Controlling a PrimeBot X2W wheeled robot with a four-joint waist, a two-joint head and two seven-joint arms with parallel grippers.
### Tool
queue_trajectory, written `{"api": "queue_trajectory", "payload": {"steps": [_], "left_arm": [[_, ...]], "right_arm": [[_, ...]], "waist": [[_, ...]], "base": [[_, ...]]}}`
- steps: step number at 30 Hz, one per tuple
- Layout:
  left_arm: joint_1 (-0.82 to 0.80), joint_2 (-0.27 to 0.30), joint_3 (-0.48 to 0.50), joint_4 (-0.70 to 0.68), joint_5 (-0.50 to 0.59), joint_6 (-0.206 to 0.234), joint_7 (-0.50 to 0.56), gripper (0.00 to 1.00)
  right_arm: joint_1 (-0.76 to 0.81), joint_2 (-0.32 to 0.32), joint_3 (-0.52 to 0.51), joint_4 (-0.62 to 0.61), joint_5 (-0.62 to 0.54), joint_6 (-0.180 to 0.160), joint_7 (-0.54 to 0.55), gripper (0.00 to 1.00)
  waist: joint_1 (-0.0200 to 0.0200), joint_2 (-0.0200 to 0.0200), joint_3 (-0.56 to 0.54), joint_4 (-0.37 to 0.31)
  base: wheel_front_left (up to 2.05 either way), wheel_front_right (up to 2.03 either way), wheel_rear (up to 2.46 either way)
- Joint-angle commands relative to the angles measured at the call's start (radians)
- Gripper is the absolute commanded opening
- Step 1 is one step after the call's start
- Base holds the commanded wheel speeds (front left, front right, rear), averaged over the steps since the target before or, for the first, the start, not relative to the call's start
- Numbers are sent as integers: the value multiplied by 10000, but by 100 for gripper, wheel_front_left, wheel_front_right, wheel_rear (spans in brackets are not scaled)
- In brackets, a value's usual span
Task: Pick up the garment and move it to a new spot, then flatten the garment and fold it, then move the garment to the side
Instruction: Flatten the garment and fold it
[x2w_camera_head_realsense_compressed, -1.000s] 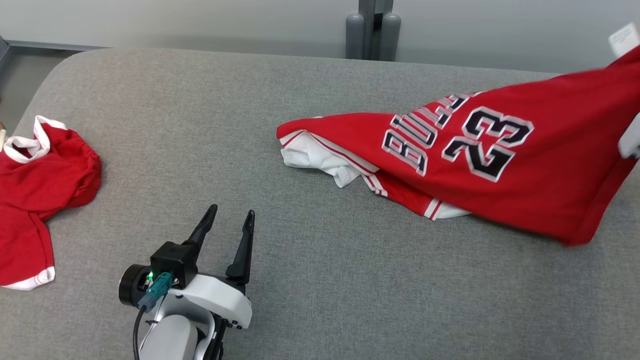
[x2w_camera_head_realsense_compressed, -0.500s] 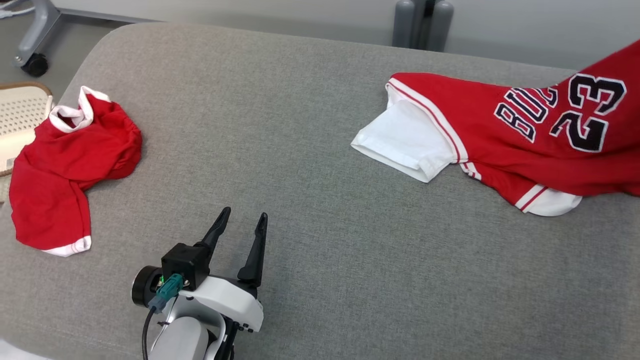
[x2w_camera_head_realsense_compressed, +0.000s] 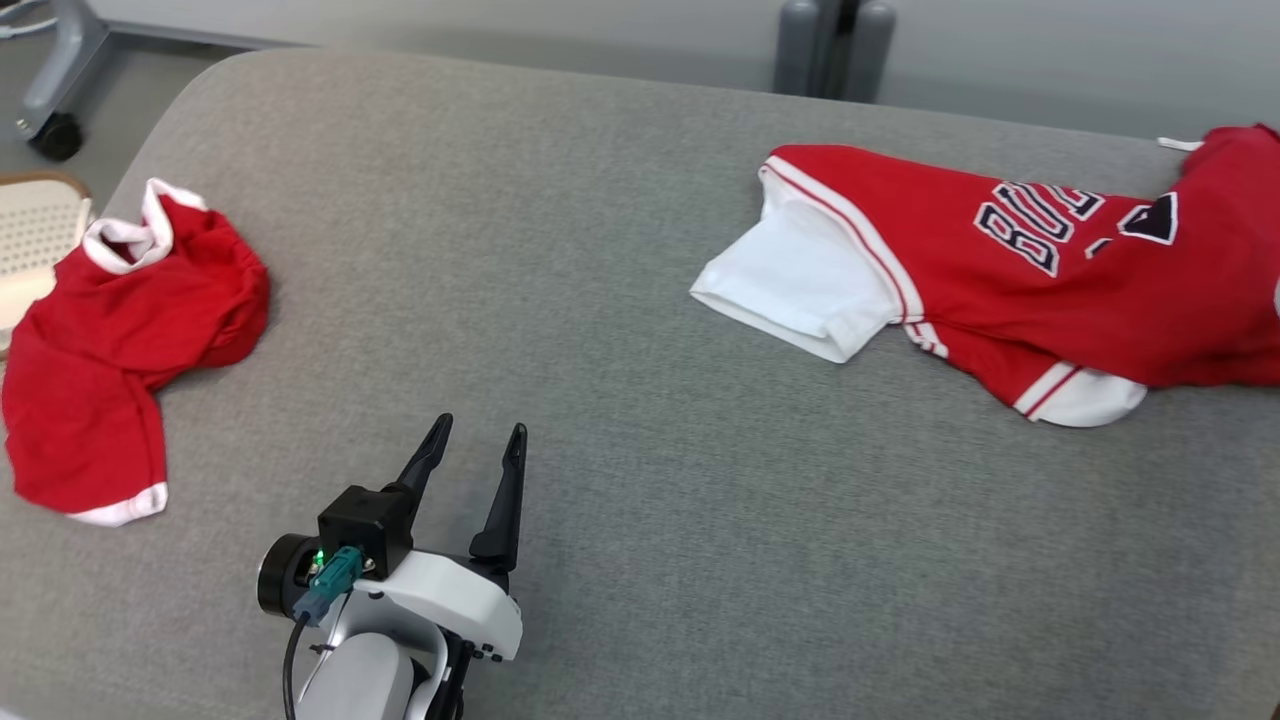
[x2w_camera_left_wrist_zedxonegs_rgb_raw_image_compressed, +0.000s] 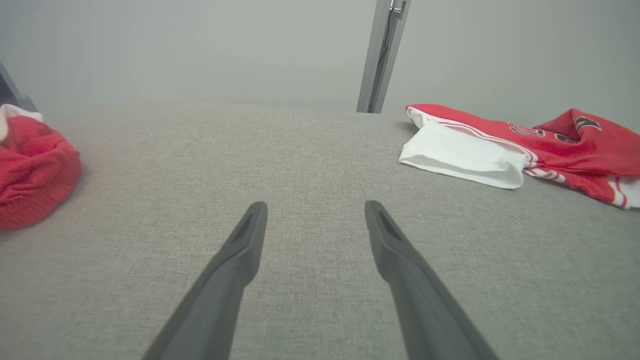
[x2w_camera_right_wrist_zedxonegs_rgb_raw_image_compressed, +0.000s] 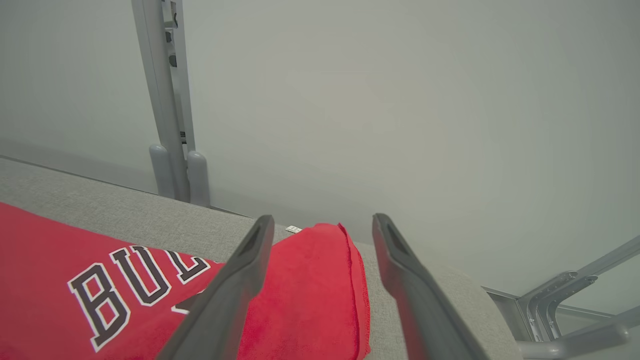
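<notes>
Leftmost, off the rim of a grey padded table (x2w_camera_head_realsense_compressed: 600, 560): part of a cream perforated tray (x2w_camera_head_realsense_compressed: 30, 235), with a wheeled metal leg (x2w_camera_head_realsense_compressed: 50, 110) on the floor behind it. Just beside the tray, on the padding: a crumpled red garment with white trim (x2w_camera_head_realsense_compressed: 110, 340), lying in a heap.

Next, at the lower left of the head view: the left gripper (x2w_camera_head_realsense_compressed: 478, 428), hovering over bare padding, two dark fingers spread wide with nothing between them, well apart from both pieces of cloth.

Further right, behind the table's far edge: a pair of grey posts (x2w_camera_head_realsense_compressed: 825, 45).

Then the task's garment, a red jersey (x2w_camera_head_realsense_compressed: 1050, 300) with dark, white-edged lettering, lying rumpled on the right part of the table and running to the right edge of the head view. At its left end, a white sleeve (x2w_camera_head_realsense_compressed: 800, 285) spread flat on the padding.

Rightmost, seen from the right wrist: the right gripper (x2w_camera_right_wrist_zedxonegs_rgb_raw_image_compressed: 322, 220) over the jersey's bunched right end, fingers parted, gripping nothing, red cloth lying loose beyond them. Touching the cloth or not: cannot tell.
</notes>
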Motion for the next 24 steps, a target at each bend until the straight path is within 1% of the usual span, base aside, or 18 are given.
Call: {"api": "queue_trajectory", "payload": {"steps": [1,6,11,13,16,20,24], "left_arm": [[-117,35,75,31,110,-50,-25,100],[-95,35,284,50,291,-93,-25,100],[98,39,563,-56,386,-61,-25,100],[188,33,696,-149,357,-33,-25,100],[247,35,925,-339,282,0,-25,100],[457,36,1188,-562,161,79,-25,100],[532,32,1397,-691,110,127,-25,100]], "right_arm": [[175,27,-12,5,-94,-2,-95,100],[414,554,35,14,75,-2,-518,100],[914,1084,88,-489,710,-2,-811,100],[1263,1349,178,-1185,1164,0,-825,100],[2427,1647,418,-2516,2068,-2,-806,100],[3922,1791,818,-4107,3029,0,-813,100],[5461,1996,915,-5706,3732,0,-811,100]], "waist": [[0,0,-205,-315],[0,0,-630,-944],[0,0,-1042,-1619],[0,0,-1167,-1883],[0,0,-1336,-2262],[0,0,-1487,-2696],[0,0,-1571,-3076]], "base": [[0,0,0],[0,0,0],[0,0,0],[0,0,0],[0,0,0],[0,0,0],[0,0,0]]}}
